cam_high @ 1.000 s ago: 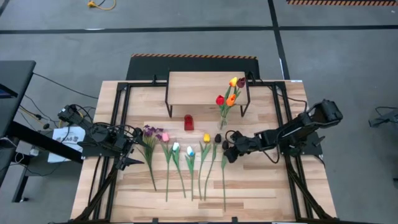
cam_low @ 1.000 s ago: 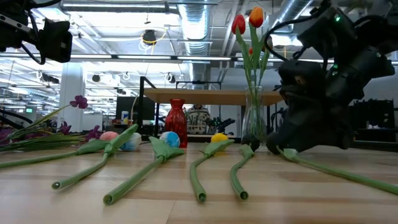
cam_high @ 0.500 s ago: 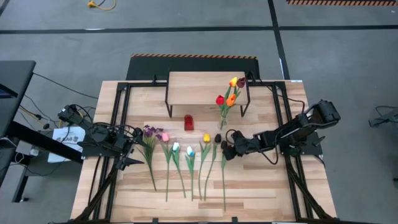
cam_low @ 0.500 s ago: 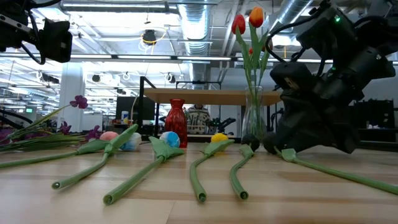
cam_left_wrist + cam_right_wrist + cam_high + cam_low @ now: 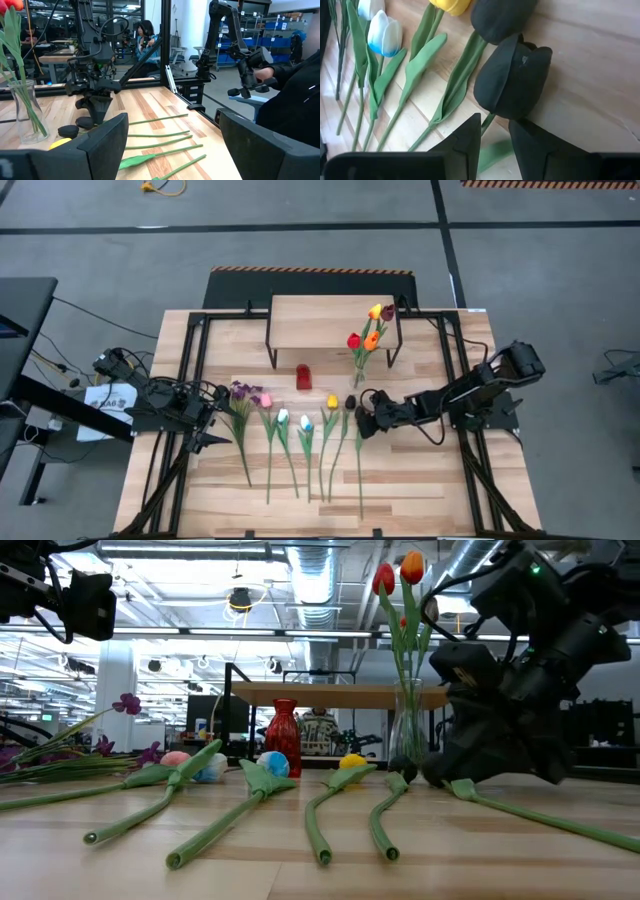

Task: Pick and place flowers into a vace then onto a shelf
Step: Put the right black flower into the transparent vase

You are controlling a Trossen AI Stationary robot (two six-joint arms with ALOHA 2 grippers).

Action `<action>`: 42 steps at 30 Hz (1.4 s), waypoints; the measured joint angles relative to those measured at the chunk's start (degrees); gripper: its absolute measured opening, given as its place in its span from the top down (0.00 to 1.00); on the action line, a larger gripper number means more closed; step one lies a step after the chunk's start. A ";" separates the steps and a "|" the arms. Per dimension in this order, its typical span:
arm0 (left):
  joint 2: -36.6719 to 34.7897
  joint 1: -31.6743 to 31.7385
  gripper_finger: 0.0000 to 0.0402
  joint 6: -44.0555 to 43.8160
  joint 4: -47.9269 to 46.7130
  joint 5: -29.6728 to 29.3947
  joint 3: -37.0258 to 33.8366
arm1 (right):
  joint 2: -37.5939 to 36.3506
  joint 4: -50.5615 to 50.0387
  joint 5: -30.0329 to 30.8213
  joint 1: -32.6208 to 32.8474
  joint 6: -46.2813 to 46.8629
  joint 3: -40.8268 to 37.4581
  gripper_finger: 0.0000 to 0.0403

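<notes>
Dark maroon, almost black plastic tulip [image 5: 512,80] lies near the clear glass vase [image 5: 359,376]; the right gripper [image 5: 494,137] is closing around its green stem just under the head, probably to lift it there. The left gripper [image 5: 212,420] waits spread wide, farther from the vase.

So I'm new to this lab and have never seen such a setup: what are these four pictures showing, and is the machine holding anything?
Two dark robot arms work at a plank table. One picture looks straight down, one level across the tabletop, and one comes from each wrist. Loose flowers lie in a row; a glass vase already holds some, near the shelf. The right gripper is low over the dark maroon tulip, its fingers either side of the stem just below the bloom; a firm hold isn't clear. The left gripper waits open at the table's left.
</notes>
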 joint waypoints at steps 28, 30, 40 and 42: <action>0.00 0.00 0.25 0.00 0.00 0.00 0.00 | 6.33 -1.41 0.27 -0.33 0.74 5.12 0.76; 0.00 0.00 0.25 0.00 0.00 0.00 0.02 | 6.33 -1.48 0.15 -0.33 0.74 5.12 0.76; 0.00 0.00 0.25 0.01 0.00 0.00 0.00 | 6.35 -2.16 -1.06 -0.37 0.76 4.98 0.93; 0.00 0.00 0.25 0.00 0.00 -0.01 0.00 | 6.36 -2.16 -1.20 -0.37 0.76 4.97 0.98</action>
